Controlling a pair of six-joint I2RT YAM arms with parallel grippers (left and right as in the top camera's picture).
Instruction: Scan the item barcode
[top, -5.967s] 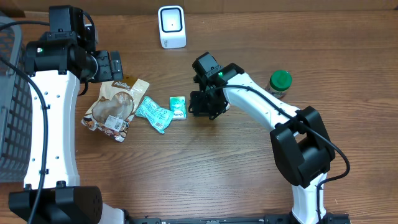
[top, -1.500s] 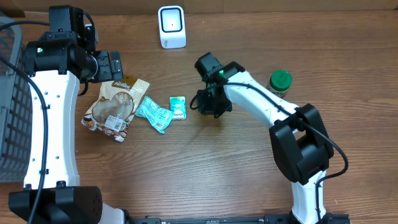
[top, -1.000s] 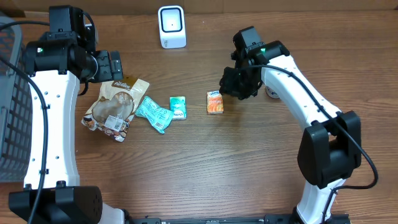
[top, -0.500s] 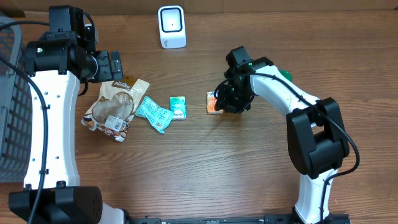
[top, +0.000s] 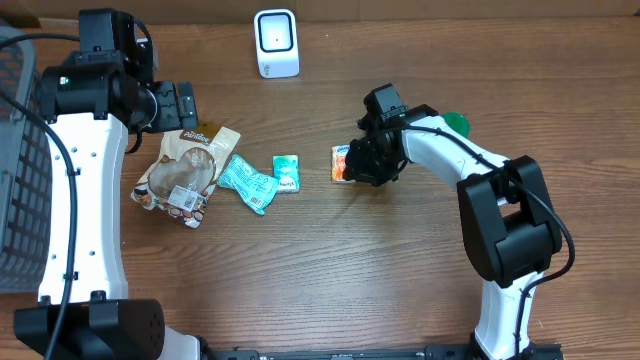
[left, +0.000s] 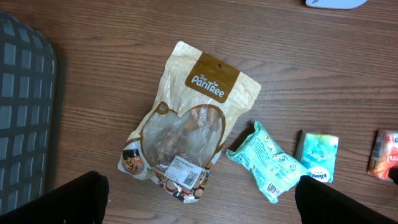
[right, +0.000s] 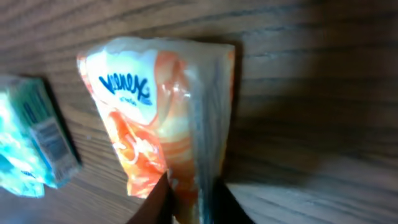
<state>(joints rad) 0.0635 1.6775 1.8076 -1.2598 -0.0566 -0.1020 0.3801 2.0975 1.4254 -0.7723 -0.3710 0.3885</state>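
The orange tissue pack (top: 343, 163) is a small soft plastic packet, orange and white with blue Kleenex lettering. It lies just right of centre in the overhead frame, on the wooden table (top: 300, 280). In the right wrist view its lower edge is creased and nipped by the right gripper (right: 189, 200). The scanner (top: 276, 43), a white rounded box with a dark window, stands upright at top centre, well apart from the pack.

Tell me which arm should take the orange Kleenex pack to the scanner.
Right. The right claw pinches the orange Kleenex pack at its edge; the left claw hangs open over the Pantree bag, farther off.
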